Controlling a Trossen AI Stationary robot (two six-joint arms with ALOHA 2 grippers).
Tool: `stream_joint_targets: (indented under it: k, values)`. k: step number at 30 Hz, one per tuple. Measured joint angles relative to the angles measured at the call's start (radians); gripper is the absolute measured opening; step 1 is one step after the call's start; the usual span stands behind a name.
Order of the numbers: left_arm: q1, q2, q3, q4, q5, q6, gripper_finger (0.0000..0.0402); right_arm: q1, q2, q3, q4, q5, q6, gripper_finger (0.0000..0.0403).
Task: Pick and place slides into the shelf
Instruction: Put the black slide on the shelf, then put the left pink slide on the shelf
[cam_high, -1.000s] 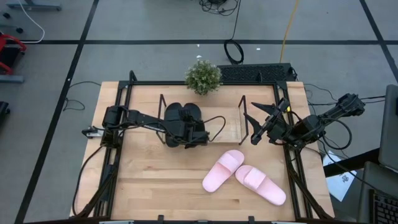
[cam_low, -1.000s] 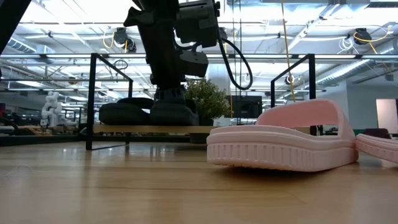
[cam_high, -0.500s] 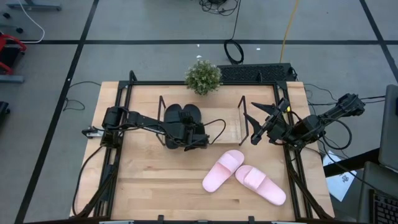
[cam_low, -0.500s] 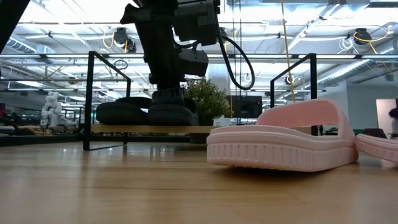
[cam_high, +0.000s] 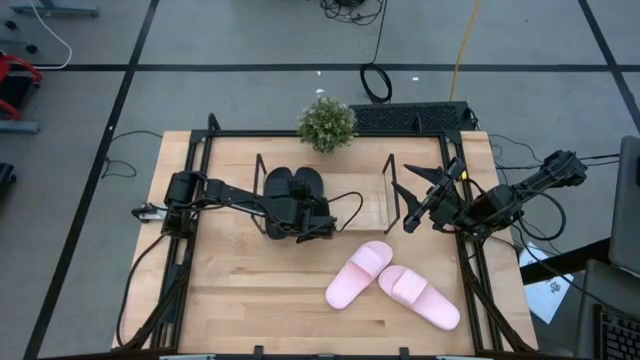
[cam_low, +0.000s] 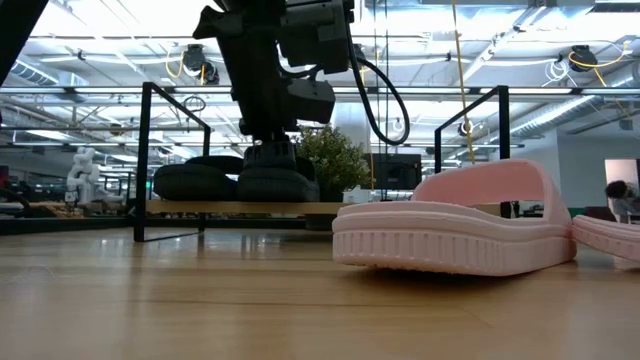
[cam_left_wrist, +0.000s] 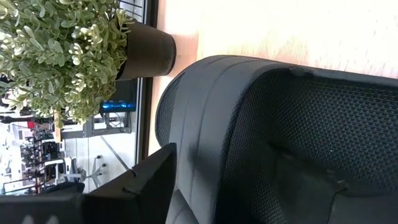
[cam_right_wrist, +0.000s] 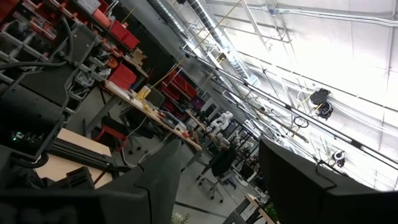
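Two black slides (cam_high: 280, 186) (cam_high: 308, 184) lie side by side on the left half of the shelf (cam_high: 370, 200), soles on its wooden base (cam_low: 240, 207). My left gripper (cam_high: 298, 212) stands open above the right black slide (cam_low: 275, 183). In the left wrist view a finger (cam_left_wrist: 143, 180) shows beside its strap (cam_left_wrist: 249, 124). Two pink slides (cam_high: 360, 272) (cam_high: 418, 296) lie on the table nearer the front, right of centre. My right gripper (cam_high: 412, 205) waits open just off the shelf's right end, nothing between its fingers. My left gripper comes at the right black slide's strap (cam_left_wrist: 205, 112) from above, fingers on either side of it. The slide rests on the shelf. I cannot tell whether the fingers touch it.
A potted plant (cam_high: 327, 123) stands behind the shelf at the table's far edge. A black frame (cam_high: 200, 180) edges the table. The shelf's right half is bare wood. The nearer pink slide (cam_low: 455, 230) fills the low view's right side.
My left gripper has opened over the right black slide. The slide stays on the shelf beside the other black one.
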Motion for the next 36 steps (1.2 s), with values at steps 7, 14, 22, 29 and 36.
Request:
stream_joint_targets:
  k: [7,14,22,29,36]
  values:
    - [0.000,0.000,0.039,-0.001,-0.002,0.022,0.0277,0.000,0.000,0.000,0.000,0.000,0.000,0.0205]
    - [-0.001,0.000,0.057,-0.003,0.000,0.033,0.0293,0.000,0.000,0.000,0.000,0.000,0.000,0.0205]
    - [-0.037,-0.020,0.057,-0.011,0.025,0.033,0.0295,0.000,0.000,0.000,0.000,0.000,-0.003,0.0205]
    - [-0.102,-0.122,0.057,-0.030,0.027,-0.045,0.0295,0.000,0.000,0.000,0.000,0.001,-0.003,0.0205]
    - [-0.213,-0.275,0.057,0.039,0.209,-0.157,0.0293,0.000,0.000,0.000,-0.016,0.001,-0.001,0.0205]
